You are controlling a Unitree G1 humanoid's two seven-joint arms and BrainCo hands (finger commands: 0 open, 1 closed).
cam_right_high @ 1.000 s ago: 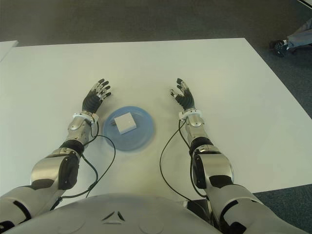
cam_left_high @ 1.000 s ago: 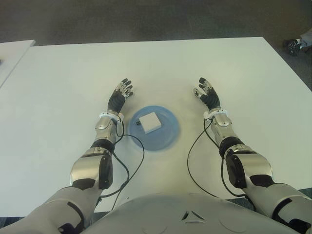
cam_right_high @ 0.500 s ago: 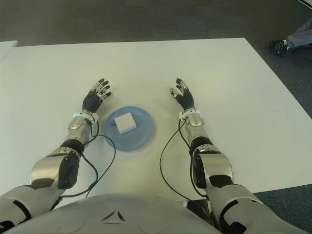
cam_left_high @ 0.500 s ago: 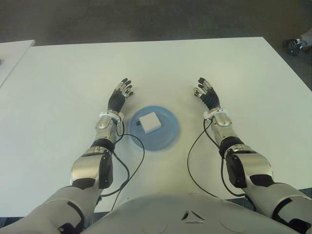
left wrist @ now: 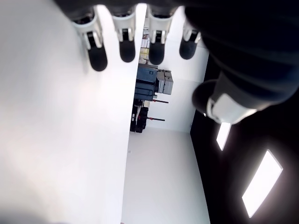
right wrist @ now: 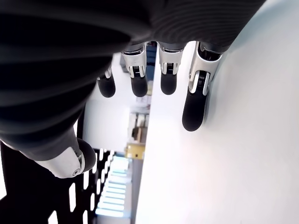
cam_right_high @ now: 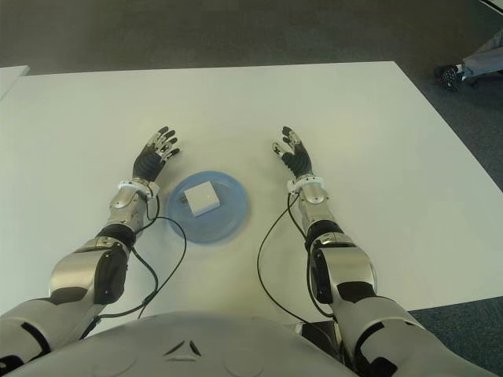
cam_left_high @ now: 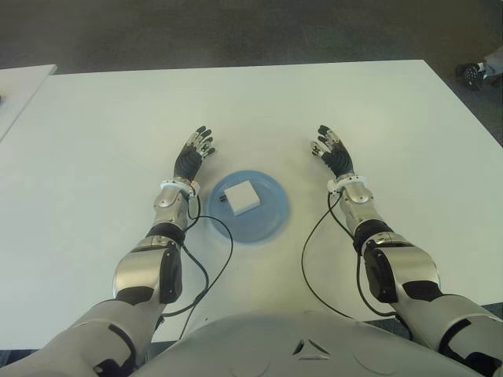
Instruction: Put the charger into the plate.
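A white square charger (cam_left_high: 240,196) lies inside the round blue plate (cam_left_high: 269,219) on the white table (cam_left_high: 102,133), close in front of me. My left hand (cam_left_high: 194,155) shows just to the left of the plate, fingers stretched out and holding nothing. My right hand (cam_left_high: 332,152) shows to the right of the plate, also open and holding nothing. Both wrist views show straight fingers (left wrist: 126,49) over bare table and no object in either hand (right wrist: 168,83).
Black cables (cam_left_high: 212,267) run along both forearms onto the table near its front edge. A second white table's corner (cam_left_high: 20,82) shows at far left. Dark floor lies beyond the table's far edge, with a shoe (cam_left_high: 474,73) at the upper right.
My right hand has shifted very slightly to the left. The charger, the plate and my left hand have not moved.
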